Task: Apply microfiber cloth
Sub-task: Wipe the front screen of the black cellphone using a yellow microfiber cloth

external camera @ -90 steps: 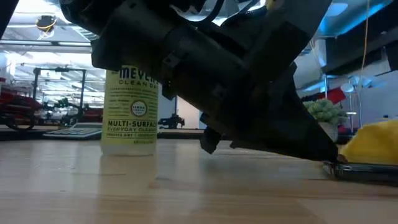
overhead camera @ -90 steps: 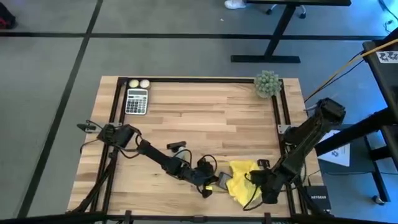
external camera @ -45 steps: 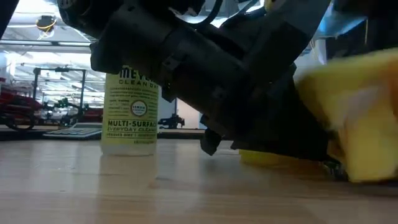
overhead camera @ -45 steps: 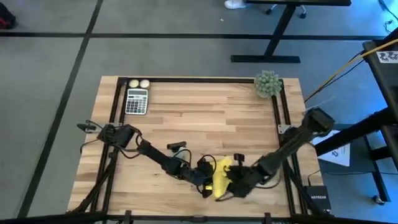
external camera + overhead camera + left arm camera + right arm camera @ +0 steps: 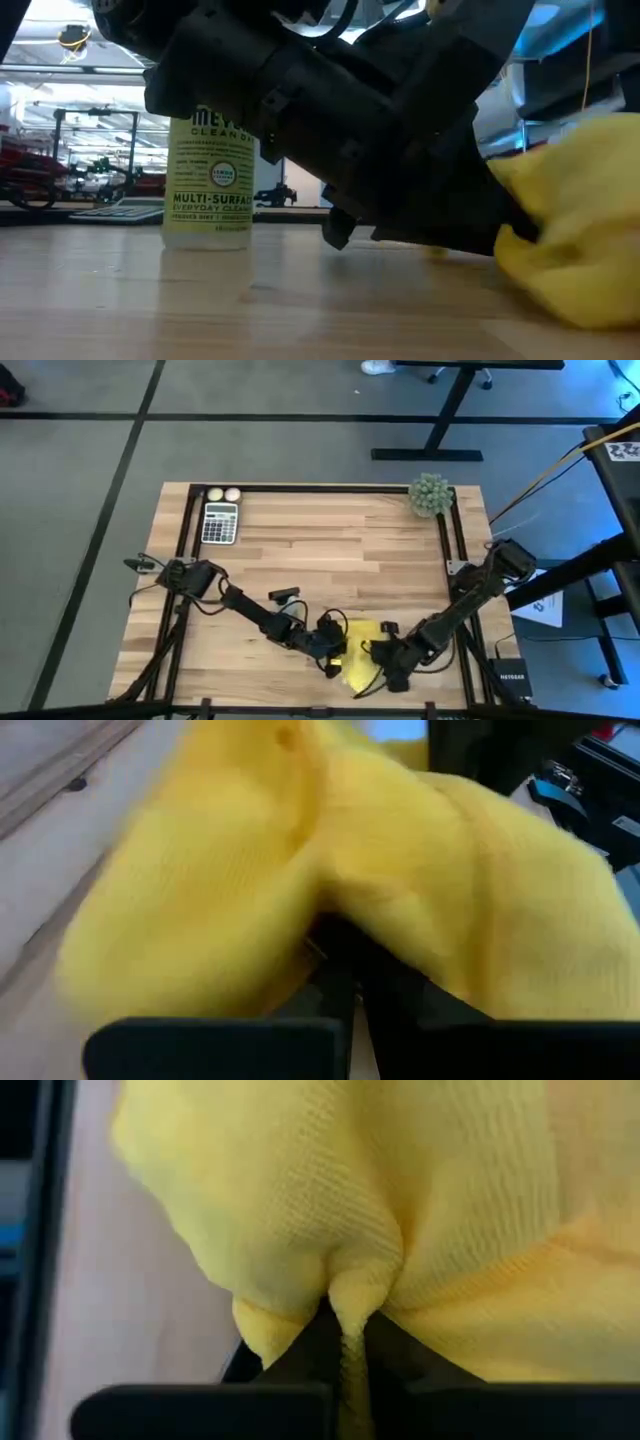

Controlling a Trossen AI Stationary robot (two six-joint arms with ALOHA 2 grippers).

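The right gripper (image 5: pixel 378 660) pinches a fold of the bright yellow soft microfiber cloth (image 5: pixel 357 657) between its closed fingers, low over the front edge of the wooden table (image 5: pixel 330 550). The cloth bunches directly ahead of it, against the left gripper (image 5: pixel 335 660), whose fingers seem shut, though cloth hides their tips.

Mid-table lies open — calculator (image 5: pixel 220 523) and plant (image 5: pixel 430 494) seemingly hug the far edge.
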